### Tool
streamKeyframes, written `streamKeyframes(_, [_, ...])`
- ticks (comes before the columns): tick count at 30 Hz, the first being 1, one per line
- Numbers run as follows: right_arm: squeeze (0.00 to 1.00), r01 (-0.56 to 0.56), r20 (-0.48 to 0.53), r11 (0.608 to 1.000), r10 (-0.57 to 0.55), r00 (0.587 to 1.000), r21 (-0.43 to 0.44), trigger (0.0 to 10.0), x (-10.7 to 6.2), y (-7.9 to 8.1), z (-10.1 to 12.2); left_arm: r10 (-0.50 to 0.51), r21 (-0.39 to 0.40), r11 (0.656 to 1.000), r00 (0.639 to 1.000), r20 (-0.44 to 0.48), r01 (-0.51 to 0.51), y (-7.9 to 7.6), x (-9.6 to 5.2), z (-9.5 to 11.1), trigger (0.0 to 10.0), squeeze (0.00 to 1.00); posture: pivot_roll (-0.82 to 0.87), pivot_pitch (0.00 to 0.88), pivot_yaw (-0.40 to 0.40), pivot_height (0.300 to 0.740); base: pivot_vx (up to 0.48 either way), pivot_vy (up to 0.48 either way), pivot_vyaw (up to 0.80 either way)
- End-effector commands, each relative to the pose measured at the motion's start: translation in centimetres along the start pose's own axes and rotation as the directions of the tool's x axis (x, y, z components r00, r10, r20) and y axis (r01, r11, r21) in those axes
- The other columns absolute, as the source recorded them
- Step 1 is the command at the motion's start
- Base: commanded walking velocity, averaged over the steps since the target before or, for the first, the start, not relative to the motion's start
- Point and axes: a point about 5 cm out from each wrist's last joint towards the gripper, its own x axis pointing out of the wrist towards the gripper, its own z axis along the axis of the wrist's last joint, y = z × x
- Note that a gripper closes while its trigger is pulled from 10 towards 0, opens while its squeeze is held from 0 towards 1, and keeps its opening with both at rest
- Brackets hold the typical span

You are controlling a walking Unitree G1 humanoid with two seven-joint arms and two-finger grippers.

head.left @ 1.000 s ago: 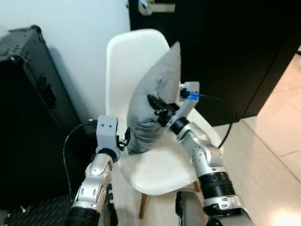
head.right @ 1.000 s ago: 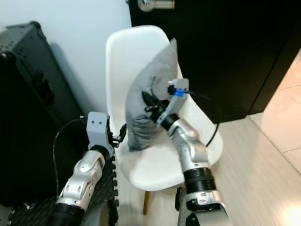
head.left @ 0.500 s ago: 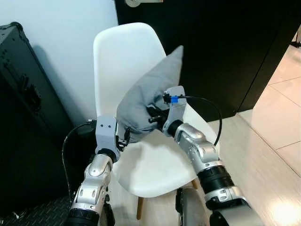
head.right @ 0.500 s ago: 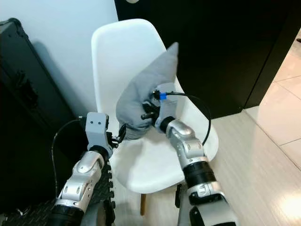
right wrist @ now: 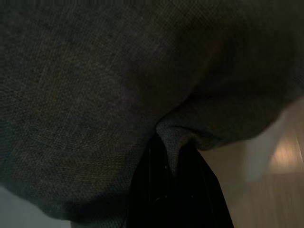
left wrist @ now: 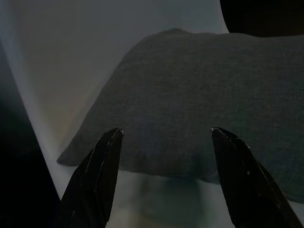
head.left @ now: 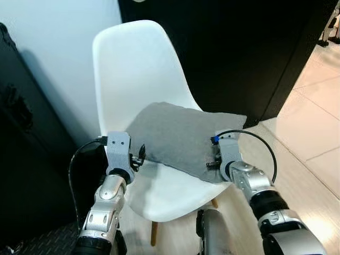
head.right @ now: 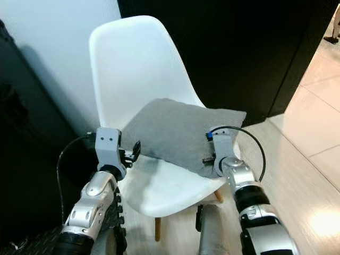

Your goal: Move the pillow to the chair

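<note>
My right fingers (right wrist: 173,161) pinch the pillow (head.left: 180,138) flat on the chair (head.left: 133,69), left fingers (left wrist: 107,156) spread empty; pulling back unreleased could drag it off

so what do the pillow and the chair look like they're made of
Pillow: grey woven fabric, matte; a fine weave shows in the right wrist view, and it puckers where the right gripper pinches it. Chair: probably moulded white plastic, smooth with a slight sheen.

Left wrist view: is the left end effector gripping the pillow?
No; its open fingers sit short of the pillow, which lies flat on the chair.
</note>
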Motion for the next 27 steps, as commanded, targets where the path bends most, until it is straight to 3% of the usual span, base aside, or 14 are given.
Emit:
streamKeyframes(1, [0.0, -0.078, -0.009, 0.997, 0.078, 0.997, -0.029, 10.0, 0.0, 0.9, 0.1, 0.006, 0.007, 1.0, 1.0, -0.014, -0.006, 0.2, -0.2, -0.3, 10.0, 0.0, -0.06, 0.16, 0.036, 0.56, 0.0, 0.0, 0.0])
streamKeyframes(4, [0.0, -0.194, -0.009, 0.981, 0.194, 0.981, -0.03, 10.0, -0.4, 1.7, 0.1, -0.002, 0.004, 1.0, 1.0, -0.017, 0.003, -0.1, -0.1, -0.4, 10.0, 0.0, -0.06, 0.158, 0.036, 0.56, 0.0, 0.0, 0.0])
streamKeyframes(6, [0.0, -0.194, -0.009, 0.981, 0.194, 0.981, -0.03, 10.0, -0.4, 1.7, 0.1, -0.002, 0.004, 1.0, 1.0, -0.017, 0.003, -0.1, -0.1, -0.4, 10.0, 0.0, -0.06, 0.158, 0.036, 0.56, 0.0, 0.0, 0.0])
streamKeyframes(9, [0.0, -0.398, -0.004, 0.917, 0.398, 0.917, -0.016, 10.0, -1.1, 4.8, 0.0, -0.007, 0.001, 1.0, 1.0, -0.018, 0.007, -0.2, 0.0, -0.3, 10.0, 0.0, -0.06, 0.154, 0.034, 0.56, 0.0, 0.0, 0.0])
streamKeyframes(10, [0.0, -0.398, -0.004, 0.917, 0.398, 0.917, -0.016, 10.0, -1.1, 4.8, 0.0, -0.007, 0.001, 1.0, 1.0, -0.018, 0.007, -0.2, 0.0, -0.3, 10.0, 0.0, -0.06, 0.154, 0.034, 0.56, 0.0, 0.0, 0.0])
streamKeyframes(11, [0.0, -0.455, 0.0, 0.89, 0.455, 0.89, -0.006, 10.0, -1.3, 5.9, -0.1, -0.007, 0.002, 1.0, 1.0, -0.017, 0.007, -0.2, 0.0, -0.3, 10.0, 0.0, -0.06, 0.154, 0.034, 0.56, 0.0, 0.0, 0.0])
streamKeyframes(17, [0.0, -0.57, 0.024, 0.821, 0.569, 0.822, 0.029, 10.0, -1.8, 8.2, -0.2, -0.004, 0.005, 1.0, 1.0, -0.015, 0.005, -0.1, -0.1, -0.3, 10.0, 0.0, -0.06, 0.147, 0.034, 0.56, 0.0, 0.0, 0.0])
streamKeyframes(22, [0.0, -0.48, 0.019, 0.876, 0.48, 0.877, 0.048, 10.0, -1.1, 7.2, -0.7, -0.004, 0.005, 1.0, 1.0, -0.015, 0.004, -0.1, -0.1, -0.3, 10.0, 0.0, -0.06, 0.145, 0.032, 0.56, 0.0, 0.0, 0.0])
streamKeyframes(23, [0.0, -0.404, 0.026, 0.912, 0.403, 0.915, 0.064, 10.0, -0.9, 6.1, -0.8, -0.004, 0.004, 1.0, 1.0, -0.014, 0.004, -0.2, -0.1, -0.3, 10.0, 0.0, -0.06, 0.146, 0.033, 0.56, 0.0, 0.0, 0.0])
streamKeyframes(27, [0.0, -0.301, 0.077, 0.952, 0.297, 0.952, 0.053, 10.0, -0.8, 4.4, -0.4, -0.006, 0.001, 1.0, 1.0, -0.016, 0.006, -0.3, -0.1, -0.3, 10.0, 0.0, -0.07, 0.149, 0.034, 0.56, 0.0, 0.0, 0.0])
